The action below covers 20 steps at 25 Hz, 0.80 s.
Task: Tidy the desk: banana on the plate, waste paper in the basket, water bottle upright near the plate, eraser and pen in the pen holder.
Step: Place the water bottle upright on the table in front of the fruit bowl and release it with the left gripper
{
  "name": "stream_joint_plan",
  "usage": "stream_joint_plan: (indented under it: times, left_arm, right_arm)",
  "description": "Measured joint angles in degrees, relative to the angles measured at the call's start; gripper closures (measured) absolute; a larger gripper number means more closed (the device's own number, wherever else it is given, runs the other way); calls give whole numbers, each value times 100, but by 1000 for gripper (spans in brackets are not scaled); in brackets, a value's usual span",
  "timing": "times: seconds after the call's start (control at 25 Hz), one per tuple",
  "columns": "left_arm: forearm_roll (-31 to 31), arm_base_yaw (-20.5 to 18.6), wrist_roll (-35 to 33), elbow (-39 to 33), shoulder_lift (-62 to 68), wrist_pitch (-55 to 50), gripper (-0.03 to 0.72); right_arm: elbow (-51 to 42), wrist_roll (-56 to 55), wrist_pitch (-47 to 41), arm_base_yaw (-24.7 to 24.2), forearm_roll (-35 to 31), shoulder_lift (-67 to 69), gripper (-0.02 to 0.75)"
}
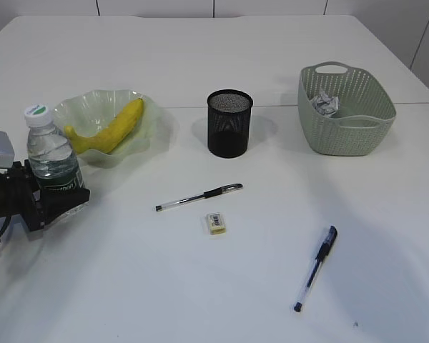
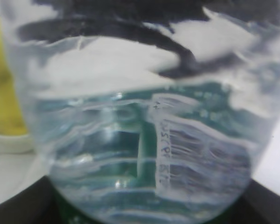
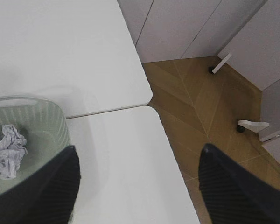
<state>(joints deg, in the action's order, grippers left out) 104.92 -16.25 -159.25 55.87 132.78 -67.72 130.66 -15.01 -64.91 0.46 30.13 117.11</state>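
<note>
The water bottle (image 1: 51,153) stands upright just left of the green plate (image 1: 151,118), and the banana (image 1: 111,128) lies on that plate. My left gripper (image 1: 61,189) sits around the bottle's label; the bottle (image 2: 144,116) fills the left wrist view, so contact is unclear. Waste paper (image 1: 326,103) lies in the basket (image 1: 347,132). Two pens (image 1: 199,196) (image 1: 316,268) and the eraser (image 1: 215,223) lie flat on the table in front of the black mesh pen holder (image 1: 229,123). My right gripper (image 3: 137,186) is open and holds nothing, beside the basket (image 3: 46,121).
The table's right edge and a seam between two tabletops (image 3: 112,112) show under my right gripper, with wooden floor (image 3: 210,116) beyond. My right arm is out of the exterior view.
</note>
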Motion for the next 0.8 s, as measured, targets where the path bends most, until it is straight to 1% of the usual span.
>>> stream_joint_plan:
  times: [0.2, 0.8]
  left_arm:
    - [-25, 0, 67, 0, -47, 56, 167]
    - [-118, 0, 478, -21, -216, 222, 167]
  right_arm:
    - [0, 0, 0, 0, 118, 0, 151]
    - [0, -17, 0, 0, 142, 0, 151]
